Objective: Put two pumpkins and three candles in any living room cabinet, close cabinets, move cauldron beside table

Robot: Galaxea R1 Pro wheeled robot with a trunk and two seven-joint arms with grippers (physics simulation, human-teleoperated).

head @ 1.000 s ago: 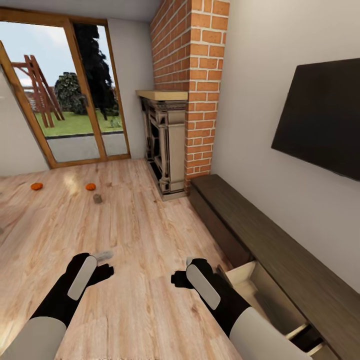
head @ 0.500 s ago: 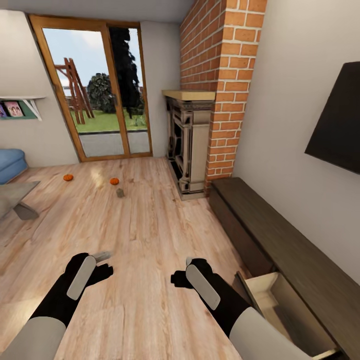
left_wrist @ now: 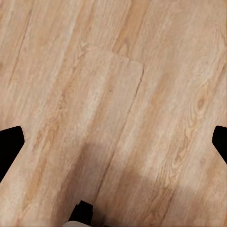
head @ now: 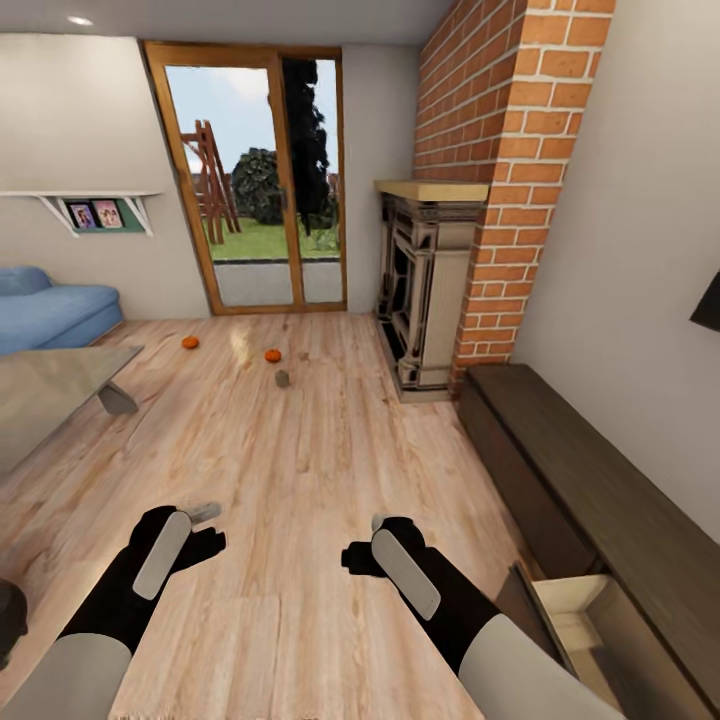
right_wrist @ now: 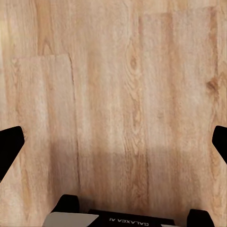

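Note:
Two orange pumpkins lie on the wooden floor far ahead, one (head: 190, 342) nearer the glass door and one (head: 272, 355) to its right. A stubby tan candle (head: 282, 378) stands just in front of the right one. The long dark brown cabinet (head: 570, 470) runs along the right wall, with a drawer (head: 590, 640) pulled open at its near end. The glossy table (head: 50, 385) is at the left. A dark rounded shape (head: 8, 618) at the lower left edge could be the cauldron; I cannot tell. My left gripper (head: 210, 530) (left_wrist: 113, 144) and right gripper (head: 360, 540) (right_wrist: 113, 142) hang open and empty over bare floor.
A brick chimney with a fireplace (head: 425, 290) juts out from the right wall beyond the cabinet. A blue sofa (head: 50, 310) stands at the far left under a wall shelf (head: 95, 205). The glass door (head: 255, 180) faces a garden. Wooden floor stretches between me and the pumpkins.
The whole view has swung left: the table, sofa and shelf have come into sight and the wall television has nearly slid out. Both arms hold the same pose.

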